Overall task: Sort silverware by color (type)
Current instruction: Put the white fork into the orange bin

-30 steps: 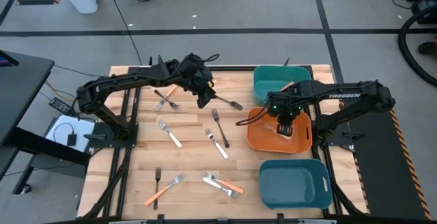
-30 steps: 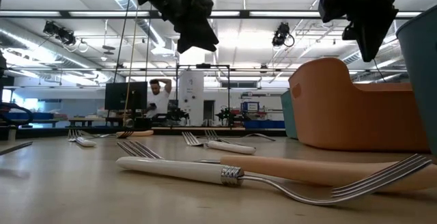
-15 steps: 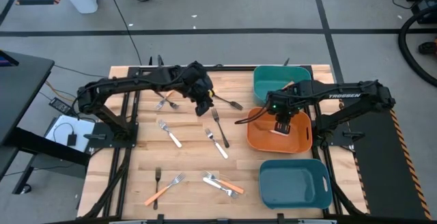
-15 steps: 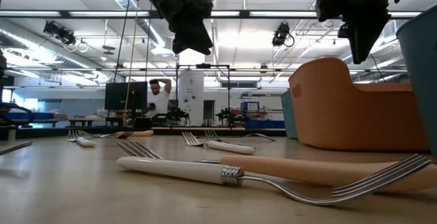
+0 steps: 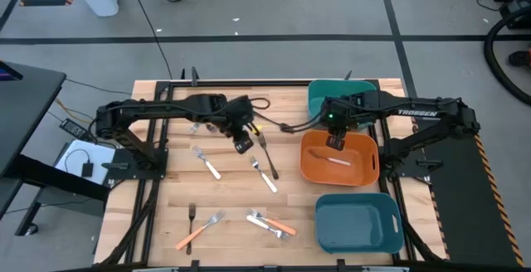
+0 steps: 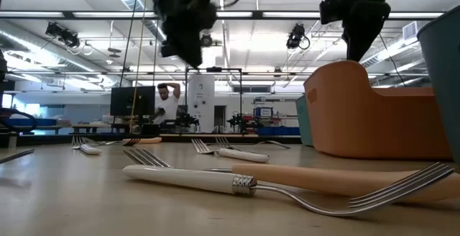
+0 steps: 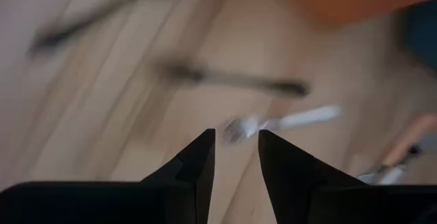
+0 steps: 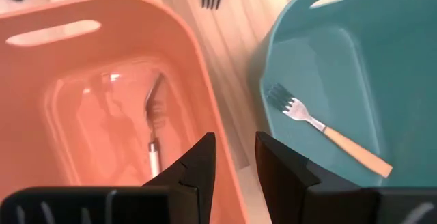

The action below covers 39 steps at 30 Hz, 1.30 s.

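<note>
Orange bin [image 5: 362, 171]: 1 white-handled fork [image 5: 338, 161] in. Far teal bin [image 8: 355, 60]: 1 orange-handled fork [image 8: 326, 130]. Approx 9 forks left on tabletop [image 5: 232, 197]. Both claws empty, narrow gap: left claw [image 5: 241, 145] mid-tabletop, right claw [image 5: 336, 143] over orange bin.

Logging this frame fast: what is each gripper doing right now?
Left gripper: open, empty, over the table.
Right gripper: open, empty, above the orange bin.
</note>
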Motion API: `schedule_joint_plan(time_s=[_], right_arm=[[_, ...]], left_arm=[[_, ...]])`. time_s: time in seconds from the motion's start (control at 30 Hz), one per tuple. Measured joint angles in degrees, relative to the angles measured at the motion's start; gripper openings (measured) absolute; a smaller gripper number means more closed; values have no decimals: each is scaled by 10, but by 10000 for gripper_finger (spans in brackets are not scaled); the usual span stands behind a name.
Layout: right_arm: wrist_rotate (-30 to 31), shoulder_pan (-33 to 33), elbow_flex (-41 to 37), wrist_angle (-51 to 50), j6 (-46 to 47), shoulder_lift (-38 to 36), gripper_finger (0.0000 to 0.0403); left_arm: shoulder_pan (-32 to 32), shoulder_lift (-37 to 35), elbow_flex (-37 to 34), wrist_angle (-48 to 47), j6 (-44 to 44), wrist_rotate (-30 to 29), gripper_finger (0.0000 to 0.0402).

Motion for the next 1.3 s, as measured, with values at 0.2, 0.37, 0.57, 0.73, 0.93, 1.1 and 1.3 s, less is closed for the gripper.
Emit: schedule_joint_plan(time_s=[0.2,0.37,0.57,0.73,0.93,1.1,1.3], right_arm=[[0,-14,0,17,-1,0,110],[0,-15,0,23,-18,0,110],[0,-15,0,33,-30,0,110],[0,-15,0,45,-30,0,110],[0,-15,0,47,-30,0,110],[-1,-15,0,47,-30,0,110],[-1,-15,0,47,-28,0,110]], left_arm=[[-37,-1,-42,-71,-226,-49,121],[-67,-1,-97,-72,-348,-92,121],[-82,-1,-147,-87,-488,-94,121],[-102,-2,-193,-81,-639,-101,121],[-108,-2,-239,-77,-755,-105,121],[-107,-2,-254,-72,-804,-117,121],[-106,-1,-282,-22,-846,-123,121]])
